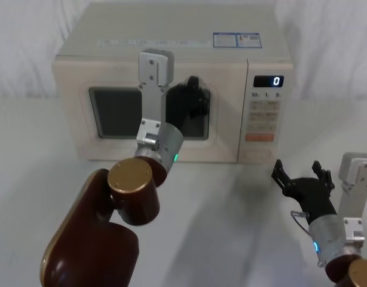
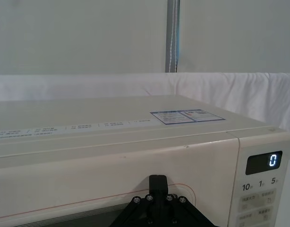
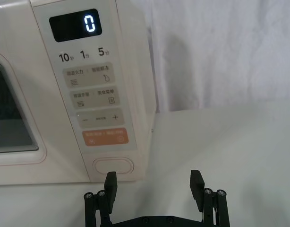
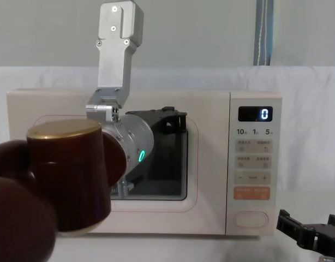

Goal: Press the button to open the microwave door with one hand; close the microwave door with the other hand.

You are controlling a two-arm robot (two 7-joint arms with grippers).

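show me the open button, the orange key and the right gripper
button (image 3: pixel 113 166), right wrist view, middle of its face
orange key (image 3: pixel 105 137), right wrist view, its centre
right gripper (image 3: pixel 154 181), right wrist view, midway between fingertips

Head camera looks down on the microwave (image 1: pixel 171 84); chest camera faces it level from the front. Left wrist camera sits close at its top edge; right wrist camera nears the control panel (image 3: pixel 95 94), shared with all views.

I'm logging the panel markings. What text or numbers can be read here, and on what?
"0": digital display on the control panel.
"10", "1", "5": printed below the display.
"−", "+": one cream key.
Key captions, orange key text, blue sticker on the microwave top: unreadable.
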